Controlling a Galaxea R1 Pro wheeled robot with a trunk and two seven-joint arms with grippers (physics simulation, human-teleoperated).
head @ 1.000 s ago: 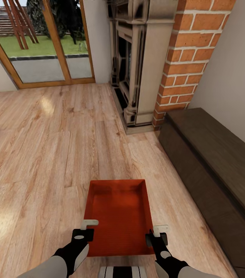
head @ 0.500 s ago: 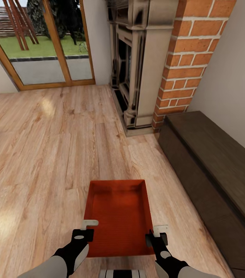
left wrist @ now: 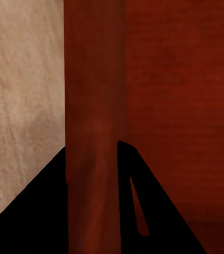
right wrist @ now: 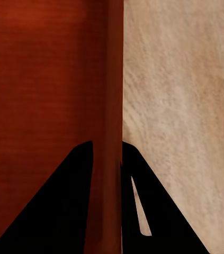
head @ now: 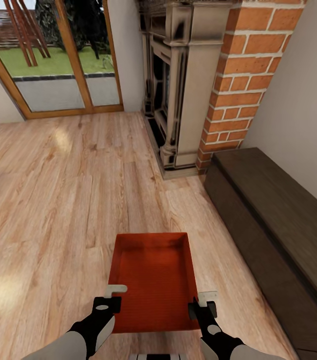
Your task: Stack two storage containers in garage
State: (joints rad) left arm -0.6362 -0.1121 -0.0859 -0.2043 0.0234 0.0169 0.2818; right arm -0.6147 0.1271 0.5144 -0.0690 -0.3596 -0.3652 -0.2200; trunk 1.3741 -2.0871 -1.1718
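i hold one orange-red rectangular open-top storage container (head: 153, 280) out in front of my trunk, level, its open side up, above the pale wood-plank floor (head: 53, 200) of the living room. my left gripper (head: 110, 295) is clamped on the container's left wall near the corner closest to me, and my right gripper (head: 201, 301) is clamped on the right wall opposite it. in the left wrist view the red wall (left wrist: 93, 132) runs straight between my two dark fingers (left wrist: 37, 211), one outside the box and one inside, both pressed to it. the right wrist view gives the same: the thin red wall (right wrist: 112, 132) pinched between my black fingers (right wrist: 53, 211), the box's inner floor on one side and wood planks (right wrist: 180, 106) on the other.

ahead and to the right stands a pale beige carved stone fireplace surround (head: 178, 85) set against a red brick chimney column (head: 238, 80). a long, low dark brown wooden bench (head: 278, 225) runs along the white wall (head: 303, 100) on my right, starting just beside the brick. ahead and to the left is a wood-framed glass patio door (head: 58, 65), with green lawn (head: 53, 57) and a reddish wooden frame (head: 23, 25) showing through the panes. a bright patch of light lies on the planks near the door.
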